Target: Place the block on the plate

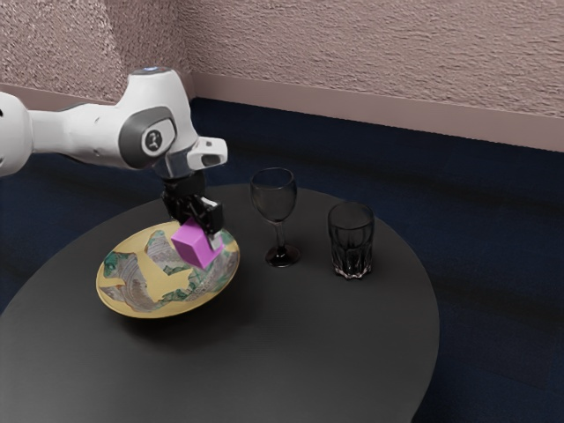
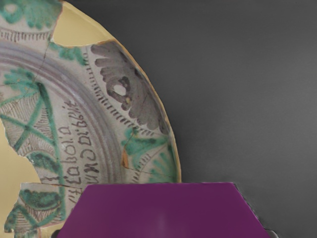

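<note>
Purple block hangs gripped in the end effector above the plate, near the surface's arm-side edge

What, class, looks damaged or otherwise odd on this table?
The round green-and-grey ceramic plate looks damaged: cracks cross it, and plain yellow patches interrupt its decoration, like filled gaps. The clear stemmed glass and clear tumbler stand upright.

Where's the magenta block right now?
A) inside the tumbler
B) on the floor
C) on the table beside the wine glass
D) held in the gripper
D: the exterior view shows the magenta block at the tip of the gripper, and the wrist view shows a sliver of finger at either side of it.
</note>
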`<state>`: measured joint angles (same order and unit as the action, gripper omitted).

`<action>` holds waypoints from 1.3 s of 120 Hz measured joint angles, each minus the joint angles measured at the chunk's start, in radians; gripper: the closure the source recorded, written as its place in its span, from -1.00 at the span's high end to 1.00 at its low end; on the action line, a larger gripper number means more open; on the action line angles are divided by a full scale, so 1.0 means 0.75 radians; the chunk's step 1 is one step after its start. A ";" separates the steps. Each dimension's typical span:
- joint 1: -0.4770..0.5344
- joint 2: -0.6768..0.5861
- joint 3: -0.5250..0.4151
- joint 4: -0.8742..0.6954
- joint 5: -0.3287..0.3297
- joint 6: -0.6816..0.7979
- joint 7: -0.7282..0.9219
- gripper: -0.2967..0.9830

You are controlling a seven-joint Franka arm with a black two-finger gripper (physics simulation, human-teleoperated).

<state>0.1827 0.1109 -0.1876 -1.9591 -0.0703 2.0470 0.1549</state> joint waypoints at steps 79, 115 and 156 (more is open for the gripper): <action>0.078 0.411 0.172 0.196 -0.003 0.058 -0.007 0.11; 0.075 0.319 0.170 0.206 -0.004 0.048 0.010 0.42; 0.027 -0.048 0.120 0.217 0.000 -0.258 -0.048 0.51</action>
<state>0.2027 0.0748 -0.0975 -1.7966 -0.0700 1.8536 0.1189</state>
